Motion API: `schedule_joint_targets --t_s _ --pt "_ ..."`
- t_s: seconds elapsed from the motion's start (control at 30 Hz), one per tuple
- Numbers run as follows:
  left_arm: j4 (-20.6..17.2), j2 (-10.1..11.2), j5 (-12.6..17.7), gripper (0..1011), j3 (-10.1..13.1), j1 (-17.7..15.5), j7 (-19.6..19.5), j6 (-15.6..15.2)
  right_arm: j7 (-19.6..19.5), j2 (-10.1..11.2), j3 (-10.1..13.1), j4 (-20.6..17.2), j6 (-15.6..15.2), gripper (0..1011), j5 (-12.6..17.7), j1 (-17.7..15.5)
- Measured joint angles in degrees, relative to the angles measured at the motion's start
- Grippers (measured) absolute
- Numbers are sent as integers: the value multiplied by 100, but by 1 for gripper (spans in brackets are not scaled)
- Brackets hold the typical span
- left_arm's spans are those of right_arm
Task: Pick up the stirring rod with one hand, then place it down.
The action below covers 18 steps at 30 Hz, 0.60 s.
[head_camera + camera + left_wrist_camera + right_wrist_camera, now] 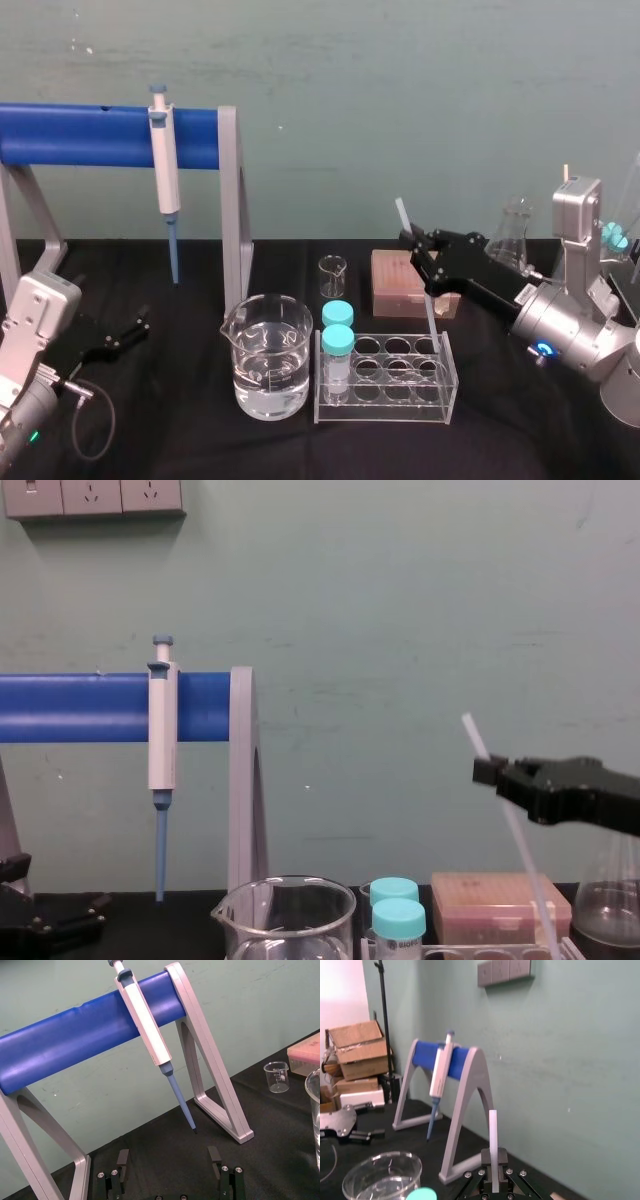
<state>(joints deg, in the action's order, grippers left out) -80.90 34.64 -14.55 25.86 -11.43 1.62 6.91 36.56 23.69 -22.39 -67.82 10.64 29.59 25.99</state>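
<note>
— Head view?
— The stirring rod (402, 216), thin and translucent white, slants right of centre, pinched by the closed right gripper (415, 246); its lower end overlaps the tube rack (385, 400); two blue-capped tubes (338, 326), two beakers (267, 362); left gripper (130, 330) lower left.
— Left wrist?
— Left gripper (168, 1157) spread wide, empty; one pipette (147, 1025) beyond.
— Right wrist, chest?
— Rod (493, 1132) upright in the clamped right gripper (493, 1177); chest: rod (517, 830) slants at right, crossing the tip box (480, 905).

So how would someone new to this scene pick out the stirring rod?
Find the clear test-tube rack at centre right. Just above it the right gripper, shut, holds the stirring rod tilted. It is a thin, plain translucent white stick, unlike the thick blue-tipped pipette hanging from the blue stand near the idle left gripper.
</note>
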Motion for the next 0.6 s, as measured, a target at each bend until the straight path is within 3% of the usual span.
schedule_joint_targets --t_s 0.27,0.6 --pt "0 0 0 1000 0 0 0 0 -131 -16 156 -305 412 66 -141 -141" --pt "0 0 0 1000 0 0 0 0 -542 -163 397 -497 1464 66 -745 -376"
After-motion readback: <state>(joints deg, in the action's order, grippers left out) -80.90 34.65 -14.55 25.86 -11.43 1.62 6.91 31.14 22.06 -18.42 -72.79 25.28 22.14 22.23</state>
